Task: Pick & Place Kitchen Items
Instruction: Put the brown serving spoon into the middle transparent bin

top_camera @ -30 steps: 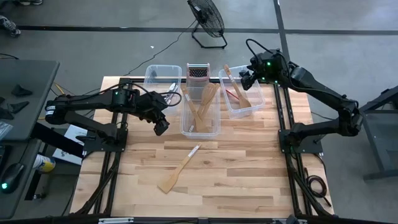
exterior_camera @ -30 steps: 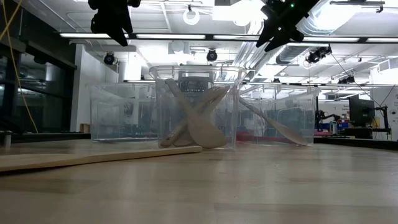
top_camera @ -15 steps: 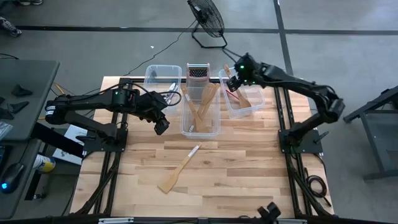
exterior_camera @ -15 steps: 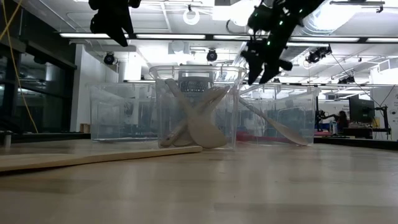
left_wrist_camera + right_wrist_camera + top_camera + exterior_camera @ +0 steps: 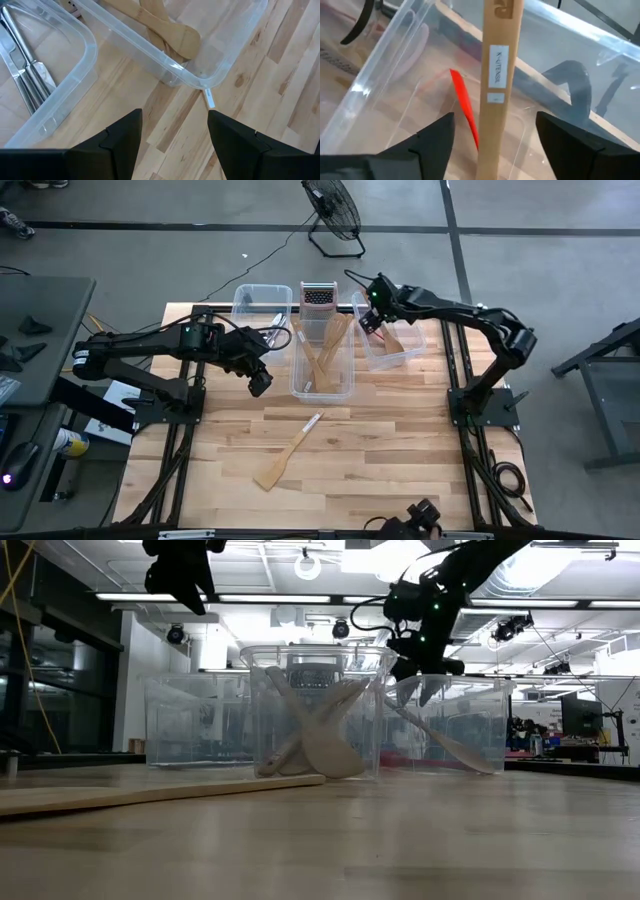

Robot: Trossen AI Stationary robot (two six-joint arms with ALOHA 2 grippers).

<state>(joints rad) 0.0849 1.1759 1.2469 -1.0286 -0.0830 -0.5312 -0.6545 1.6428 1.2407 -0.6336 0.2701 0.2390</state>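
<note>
My right gripper (image 5: 368, 321) hangs open over the left part of the right clear bin (image 5: 404, 356), fingertips at rim height in the low view (image 5: 421, 682). Its fingers stand on either side of a pale wooden handle (image 5: 496, 75) without touching it; a red spatula (image 5: 465, 107) lies beneath. My left gripper (image 5: 259, 384) waits open above the table between the left bin (image 5: 243, 295) and the middle bin (image 5: 322, 393). Metal knives (image 5: 25, 80) lie in the left bin and wooden spoons (image 5: 322, 345) in the middle one. One wooden spatula (image 5: 285, 455) lies flat on the table.
A metal box grater (image 5: 318, 297) stands behind the middle bin. The three bins sit in a row along the far half of the table (image 5: 400, 470). The near half holds only the wooden spatula. A floor fan (image 5: 333, 210) stands beyond the far edge.
My right gripper has swung toward the table's left and come down, from above the right bin's far right side to its left part, ending with its fingers at rim height around the wooden handle.
</note>
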